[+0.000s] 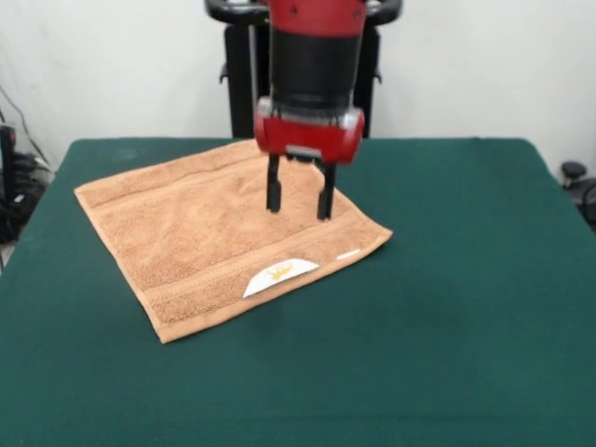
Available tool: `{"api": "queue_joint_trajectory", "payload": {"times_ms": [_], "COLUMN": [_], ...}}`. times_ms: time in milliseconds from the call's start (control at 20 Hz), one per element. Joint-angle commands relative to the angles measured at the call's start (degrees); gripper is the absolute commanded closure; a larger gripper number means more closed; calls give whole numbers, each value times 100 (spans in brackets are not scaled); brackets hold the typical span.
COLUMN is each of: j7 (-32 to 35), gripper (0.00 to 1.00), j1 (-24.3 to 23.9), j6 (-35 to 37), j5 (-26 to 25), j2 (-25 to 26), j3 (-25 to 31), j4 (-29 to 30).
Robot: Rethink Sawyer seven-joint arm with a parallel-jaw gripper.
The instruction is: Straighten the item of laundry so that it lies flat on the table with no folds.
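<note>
The orange-tan towel lies spread out on the dark green table, left of centre, turned like a diamond. Its woven border bands run along the near and far edges. A white label lies on its near edge. No fold shows on it. My gripper hangs from the red and black arm over the towel's right part, fingers pointing down and apart with nothing between them. The fingertips are well above the cloth; they do not touch it.
The robot's black pedestal stands behind the table's far edge. Dark equipment and cables sit off the table's left side, and a dark object off the right side.
</note>
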Motion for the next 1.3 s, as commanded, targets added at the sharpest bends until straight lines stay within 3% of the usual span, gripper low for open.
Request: {"api": "queue_joint_trajectory", "payload": {"times_ms": [50,400,600,1300], "j7": [-673,-1430,-1495,-1216], "gripper": [0,0,0,0], "j1": [-813,-1894,-2190,-2217], "j6": [-289,518,627,597], "j5": [-44,219,-20,-467], "j2": [-1254,-1698,-1502,-1433], "j3": [732,1398,1552,1553], "j4": [1787,2081,1858,1786]}}
